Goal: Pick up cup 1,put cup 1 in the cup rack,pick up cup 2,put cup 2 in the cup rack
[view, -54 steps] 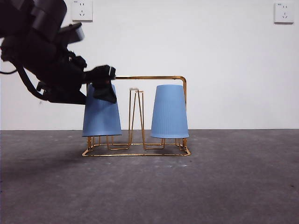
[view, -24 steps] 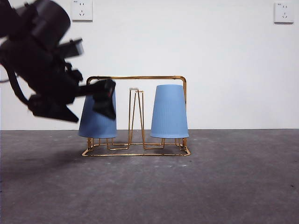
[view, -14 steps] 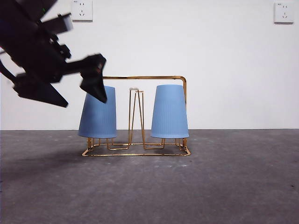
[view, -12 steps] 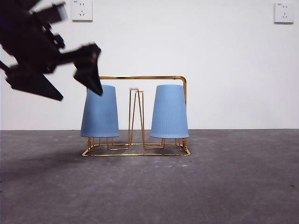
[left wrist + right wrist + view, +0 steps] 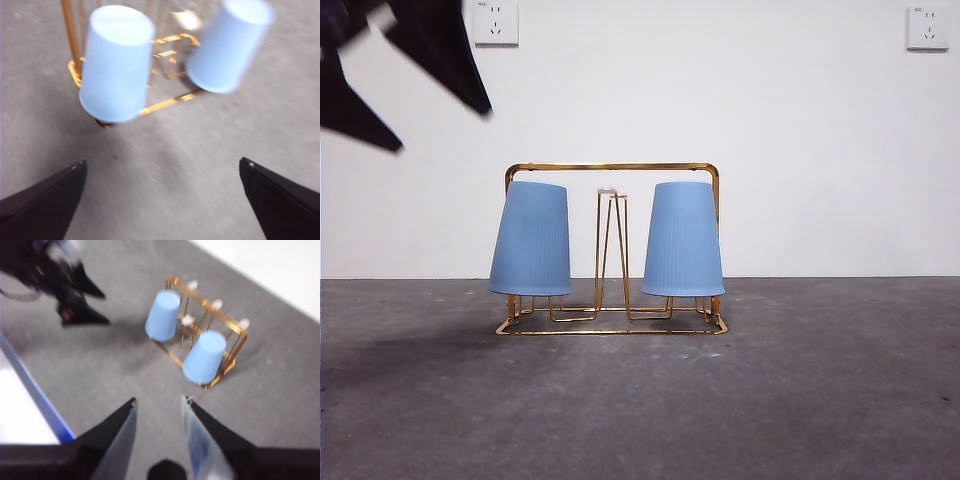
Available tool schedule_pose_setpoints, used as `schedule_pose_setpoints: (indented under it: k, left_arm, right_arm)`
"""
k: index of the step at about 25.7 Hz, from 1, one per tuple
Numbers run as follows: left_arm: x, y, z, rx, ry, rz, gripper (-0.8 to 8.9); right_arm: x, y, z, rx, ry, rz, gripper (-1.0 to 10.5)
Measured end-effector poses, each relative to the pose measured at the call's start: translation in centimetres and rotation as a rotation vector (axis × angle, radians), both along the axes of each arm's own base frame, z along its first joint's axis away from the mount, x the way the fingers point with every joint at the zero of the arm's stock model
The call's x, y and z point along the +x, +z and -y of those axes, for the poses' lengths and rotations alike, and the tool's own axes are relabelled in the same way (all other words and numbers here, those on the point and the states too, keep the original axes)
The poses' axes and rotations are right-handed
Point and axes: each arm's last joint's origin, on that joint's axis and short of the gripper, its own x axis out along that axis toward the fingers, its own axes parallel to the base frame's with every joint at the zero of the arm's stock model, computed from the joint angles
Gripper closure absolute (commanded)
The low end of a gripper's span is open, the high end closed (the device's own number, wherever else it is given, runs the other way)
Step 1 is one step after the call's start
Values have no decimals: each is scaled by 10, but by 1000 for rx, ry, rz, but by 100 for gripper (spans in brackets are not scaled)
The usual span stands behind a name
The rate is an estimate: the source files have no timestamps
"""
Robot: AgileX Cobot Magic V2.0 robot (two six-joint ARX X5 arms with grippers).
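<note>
You see the cup rack (image 5: pixel 612 250) standing upright on the grey worktop (image 5: pixel 640 400), near its middle in the front view, with its flat wire base resting on the surface and its rectangular arch handle spanning both cups. Cup 1 (image 5: pixel 683 239) sits inverted on the rack's right side in the front view, upright, its top edge just below the arch. Cup 2 (image 5: pixel 531 239) sits inverted on the left side, tilted slightly, its top leaning toward the centre. The narrow loop pegs (image 5: pixel 612 250) stand between the two cups, with a clear gap on each side. The left tool (image 5: pixel 160 175) is empty, its jaws spread wide, and it is held above the worktop clear of the rack; in the front view it shows as dark shapes at the top left corner (image 5: pixel 410 60), well apart from cup 2. The right tool (image 5: pixel 157 412) is also empty, its jaws parted with a narrow gap, and it looks down on the rack from high and well apart. In the right wrist view a blue strip (image 5: pixel 40 400) marks the worktop's edge. The worktop around the rack lies open on all sides. Two wall sockets (image 5: pixel 496 22) sit on the white wall behind.
</note>
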Motion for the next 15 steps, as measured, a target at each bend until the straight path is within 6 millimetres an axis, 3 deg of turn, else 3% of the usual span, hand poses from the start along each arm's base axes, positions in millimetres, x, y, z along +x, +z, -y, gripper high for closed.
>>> schedule_pose_setpoints:
  k: [7, 12, 13, 15]
  left_arm:
    - [-35, 54, -13, -70, -102, -31, 290]
    - [-56, 107, -21, -116, -131, 35, 417]
    - [-61, 118, -24, -125, -132, 58, 469]
    - [-70, 135, -28, -137, -134, 90, 689]
  right_arm:
    - [12, -10, -13, -70, -12, -85, 790]
    - [17, -12, -18, -79, -19, -105, 791]
    - [18, -12, -20, -83, -19, -109, 791]
    - [19, -14, -21, -92, -19, -117, 792]
